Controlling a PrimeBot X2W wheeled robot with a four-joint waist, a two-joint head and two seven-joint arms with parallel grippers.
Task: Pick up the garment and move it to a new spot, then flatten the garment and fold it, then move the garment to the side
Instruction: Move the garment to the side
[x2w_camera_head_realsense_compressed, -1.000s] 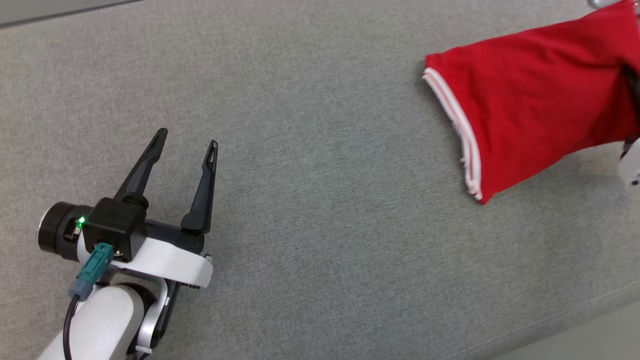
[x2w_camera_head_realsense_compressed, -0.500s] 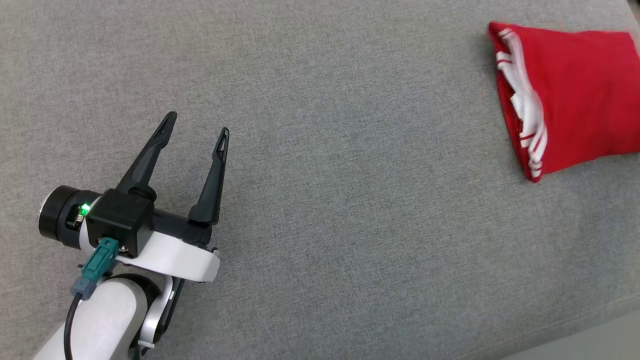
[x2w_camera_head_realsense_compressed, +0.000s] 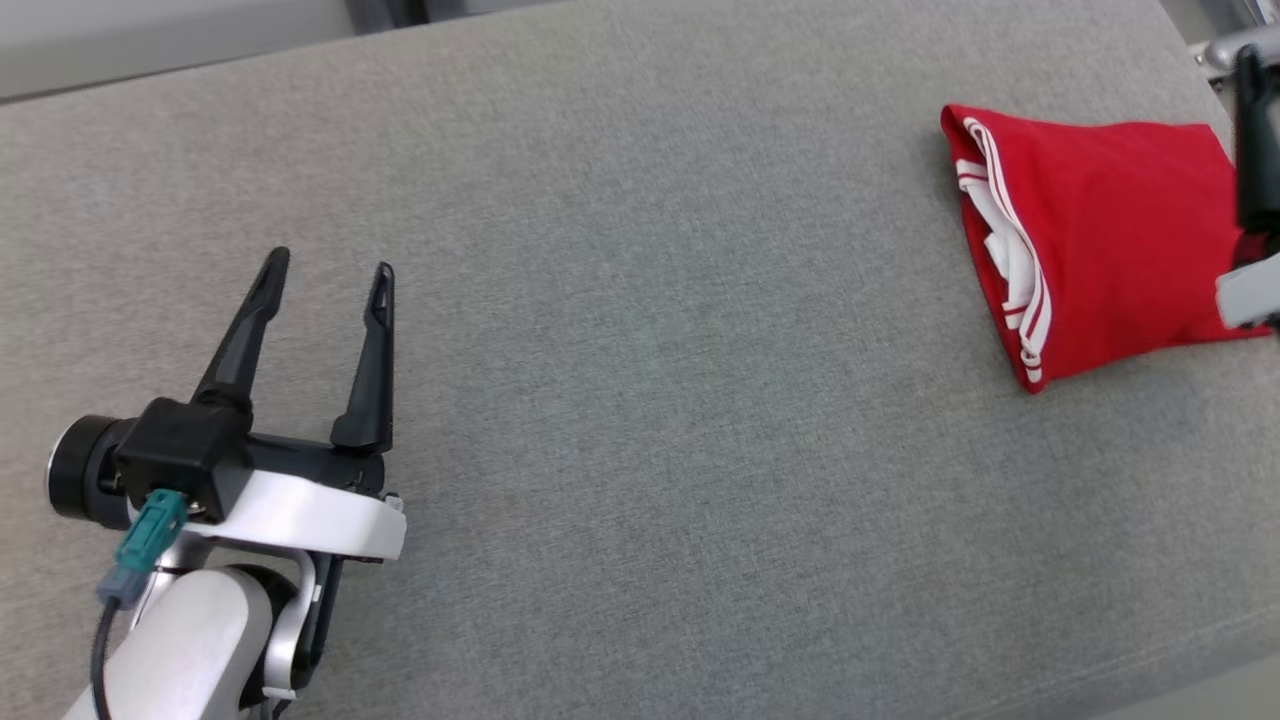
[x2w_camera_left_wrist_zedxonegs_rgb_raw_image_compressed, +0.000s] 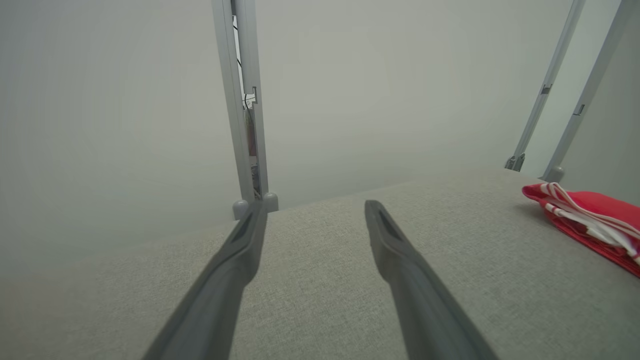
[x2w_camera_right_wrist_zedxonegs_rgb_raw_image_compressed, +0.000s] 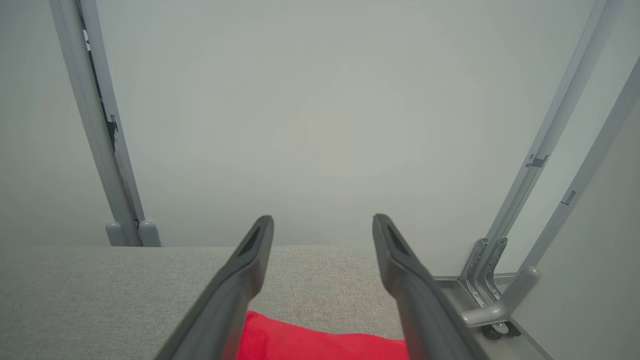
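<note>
The garment (x2w_camera_head_realsense_compressed: 1110, 240) is red with white striped trim and lies folded in a compact bundle at the far right of the grey fabric table (x2w_camera_head_realsense_compressed: 650, 350). In the left wrist view the garment (x2w_camera_left_wrist_zedxonegs_rgb_raw_image_compressed: 595, 220) sits off to the right, well apart from my left gripper (x2w_camera_left_wrist_zedxonegs_rgb_raw_image_compressed: 315, 206). My left gripper (x2w_camera_head_realsense_compressed: 329, 263) hovers open and empty at the lower left. My right gripper (x2w_camera_right_wrist_zedxonegs_rgb_raw_image_compressed: 322, 219) stands open just above the garment (x2w_camera_right_wrist_zedxonegs_rgb_raw_image_compressed: 320, 345), holding nothing. One dark finger (x2w_camera_head_realsense_compressed: 1254, 150) of it shows at the garment's right end.
Grey metal frame posts (x2w_camera_left_wrist_zedxonegs_rgb_raw_image_compressed: 247, 100) rise at the table's far edge before a pale wall. A bracketed post foot (x2w_camera_right_wrist_zedxonegs_rgb_raw_image_compressed: 492, 270) stands just right of my right gripper. The table's near right edge (x2w_camera_head_realsense_compressed: 1200, 690) cuts across the lower right corner.
My right gripper has opened and let go of the garment, which now lies bunched on the table instead of hanging stretched. The head camera has shifted. My left gripper stays open.
</note>
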